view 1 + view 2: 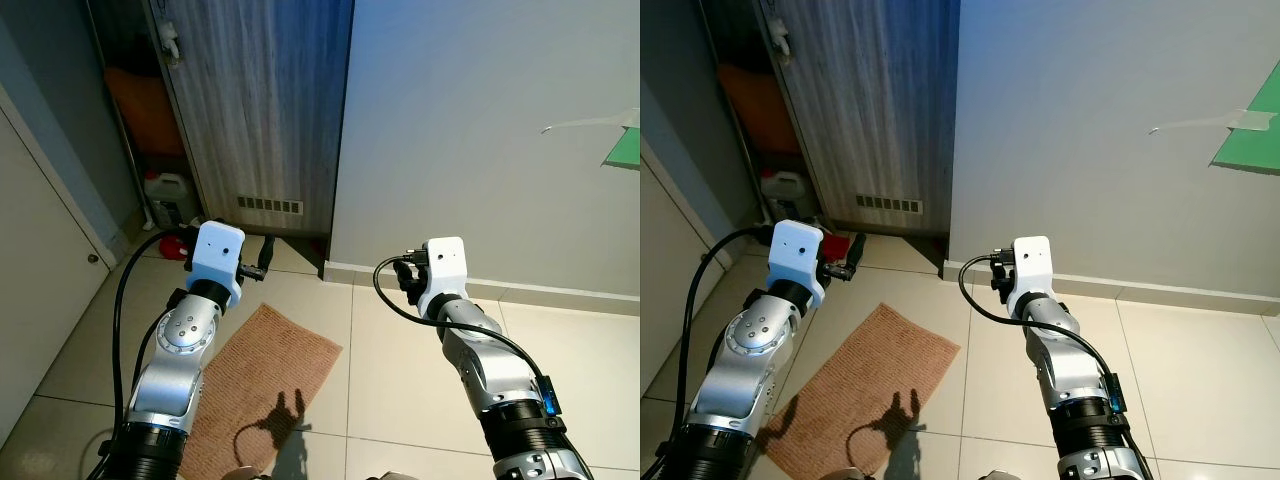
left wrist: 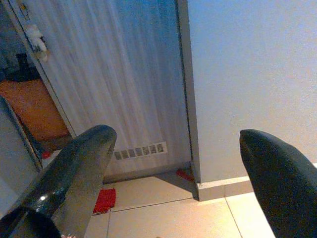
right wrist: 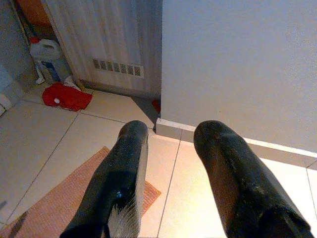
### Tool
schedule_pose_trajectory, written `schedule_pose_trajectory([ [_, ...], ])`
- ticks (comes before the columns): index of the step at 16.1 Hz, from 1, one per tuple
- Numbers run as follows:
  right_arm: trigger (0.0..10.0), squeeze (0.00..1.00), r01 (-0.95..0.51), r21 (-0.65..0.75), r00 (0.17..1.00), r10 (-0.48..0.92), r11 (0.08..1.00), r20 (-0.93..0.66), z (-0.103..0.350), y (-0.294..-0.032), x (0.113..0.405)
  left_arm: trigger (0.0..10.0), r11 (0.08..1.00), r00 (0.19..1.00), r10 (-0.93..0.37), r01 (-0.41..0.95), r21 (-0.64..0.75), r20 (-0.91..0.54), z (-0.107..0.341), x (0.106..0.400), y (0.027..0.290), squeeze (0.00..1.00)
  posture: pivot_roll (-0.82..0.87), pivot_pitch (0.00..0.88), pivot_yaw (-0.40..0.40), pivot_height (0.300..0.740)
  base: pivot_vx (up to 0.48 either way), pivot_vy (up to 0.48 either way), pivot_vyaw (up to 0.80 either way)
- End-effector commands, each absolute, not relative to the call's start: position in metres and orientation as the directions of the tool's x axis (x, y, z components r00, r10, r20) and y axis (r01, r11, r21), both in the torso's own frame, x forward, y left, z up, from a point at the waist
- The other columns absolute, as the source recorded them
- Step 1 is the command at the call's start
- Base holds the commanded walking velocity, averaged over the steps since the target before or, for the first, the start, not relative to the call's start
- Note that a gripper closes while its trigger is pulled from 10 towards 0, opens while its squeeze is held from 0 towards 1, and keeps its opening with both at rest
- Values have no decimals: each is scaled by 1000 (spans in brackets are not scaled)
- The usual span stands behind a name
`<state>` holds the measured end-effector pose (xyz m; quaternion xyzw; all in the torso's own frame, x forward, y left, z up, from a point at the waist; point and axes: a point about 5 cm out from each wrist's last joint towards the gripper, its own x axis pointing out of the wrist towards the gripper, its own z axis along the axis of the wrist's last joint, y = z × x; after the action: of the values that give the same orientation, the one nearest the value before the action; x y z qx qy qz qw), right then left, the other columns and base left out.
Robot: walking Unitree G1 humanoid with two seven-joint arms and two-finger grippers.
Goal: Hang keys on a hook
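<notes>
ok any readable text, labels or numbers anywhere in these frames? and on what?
None readable.
White jug by the wooden door: its label is too blurred to make out.
Green sheet taped to the wall: no print can be seen on it.
Left gripper and right gripper, both open and empty: no markings can be made out on them.

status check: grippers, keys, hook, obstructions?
Left gripper open, empty. Right gripper open, empty. Keys and hook can't be made out. Ahead: grey wall, wooden door, brown mat.
</notes>
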<state>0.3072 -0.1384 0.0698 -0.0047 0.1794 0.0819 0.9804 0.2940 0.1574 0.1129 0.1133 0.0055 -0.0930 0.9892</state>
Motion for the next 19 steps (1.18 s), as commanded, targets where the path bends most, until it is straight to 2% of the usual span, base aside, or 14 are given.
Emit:
schedule_pose_trajectory([
  [1,10000,0,8,-10,952,-11,1000,-306,94,-172,262,10000,999,965,-10,18,26,-262,106,308,174,0,-92,0,70,740,0,0,0],
  [14,10000,0,5,-12,952,-9,1000,-307,94,-171,262,10000,999,965,-7,15,29,-261,107,308,175,0,-90,0,71,740,0,0,0],
  [17,10000,0,-29,41,957,40,999,-286,94,-161,267,10000,996,964,28,-5,86,-265,107,304,183,0,-39,0,55,740,0,0,0],
  [18,10000,678,-39,34,960,47,999,-277,95,-161,269,10000,997,964,27,-6,82,-264,107,304,184,0,-43,0,55,740,0,0,0],
  [19,10000,1000,-40,31,961,47,999,-274,95,-160,269,10000,998,965,20,-2,69,-263,107,304,183,380,-45,0,54,740,0,0,0],
])
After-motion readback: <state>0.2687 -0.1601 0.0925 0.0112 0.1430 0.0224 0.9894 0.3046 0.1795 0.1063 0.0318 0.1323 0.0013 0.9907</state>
